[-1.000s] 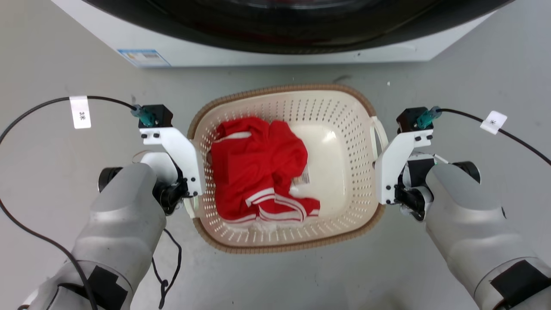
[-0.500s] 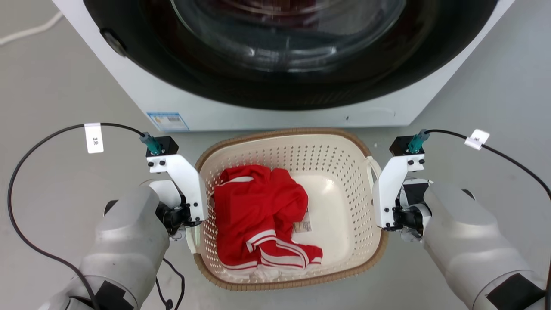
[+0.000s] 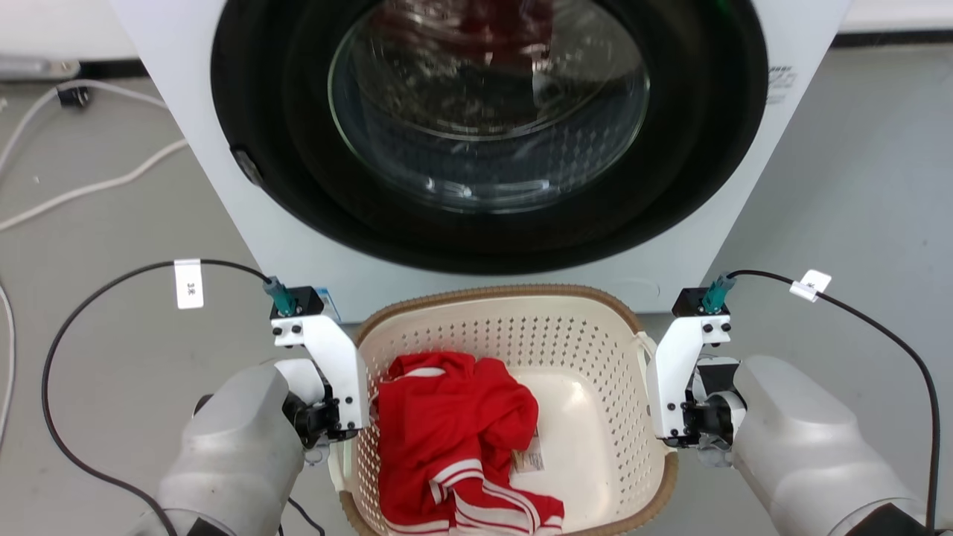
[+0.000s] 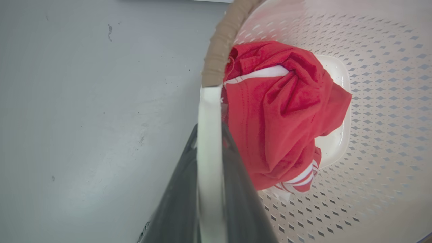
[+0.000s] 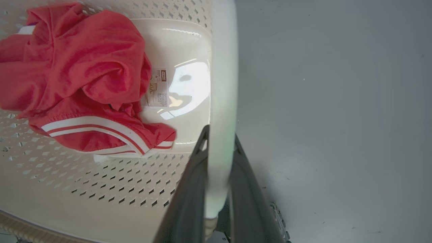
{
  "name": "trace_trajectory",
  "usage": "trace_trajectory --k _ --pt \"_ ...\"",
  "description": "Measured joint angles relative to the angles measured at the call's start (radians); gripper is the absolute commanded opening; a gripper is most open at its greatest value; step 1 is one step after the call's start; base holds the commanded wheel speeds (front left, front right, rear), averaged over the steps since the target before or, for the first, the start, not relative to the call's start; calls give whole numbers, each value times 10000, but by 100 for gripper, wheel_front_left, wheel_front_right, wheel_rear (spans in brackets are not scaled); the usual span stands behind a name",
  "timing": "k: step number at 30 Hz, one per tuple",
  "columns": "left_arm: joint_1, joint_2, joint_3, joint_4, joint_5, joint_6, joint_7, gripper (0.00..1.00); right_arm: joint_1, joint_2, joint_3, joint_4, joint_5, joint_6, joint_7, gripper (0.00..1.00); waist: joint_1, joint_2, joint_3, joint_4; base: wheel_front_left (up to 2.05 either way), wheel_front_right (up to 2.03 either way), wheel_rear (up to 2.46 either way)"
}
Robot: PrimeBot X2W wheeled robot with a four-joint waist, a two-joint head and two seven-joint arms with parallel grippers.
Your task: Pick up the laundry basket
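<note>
Laundry basket (image 3: pixel 521 339), just before the washing machine (image 3: pixel 484 112), looks light, stiff plastic; left gripper (image 4: pixel 210 135) and right gripper (image 5: pixel 220 141) each pinch a white side handle (image 5: pixel 221 84), the best hold.

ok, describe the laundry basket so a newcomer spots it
Start at the white front-loading washing machine; directly before its round glass door is the laundry basket. Cream and perforated with a brown woven rim, it holds a red garment with white stripes.
</note>
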Motion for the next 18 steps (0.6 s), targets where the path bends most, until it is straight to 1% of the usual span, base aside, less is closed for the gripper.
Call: trace_trajectory --k 8,18 --pt "304 -75 -81 63 -56 2 173 0 169 0 77 61 117 0 418 0 0 0 -944 -42 0 0 0" --pt "777 -184 -251 104 -52 4 245 0 677 -2 188 100 221 0 698 0 -1 0 -1686 -100 0 0 0"
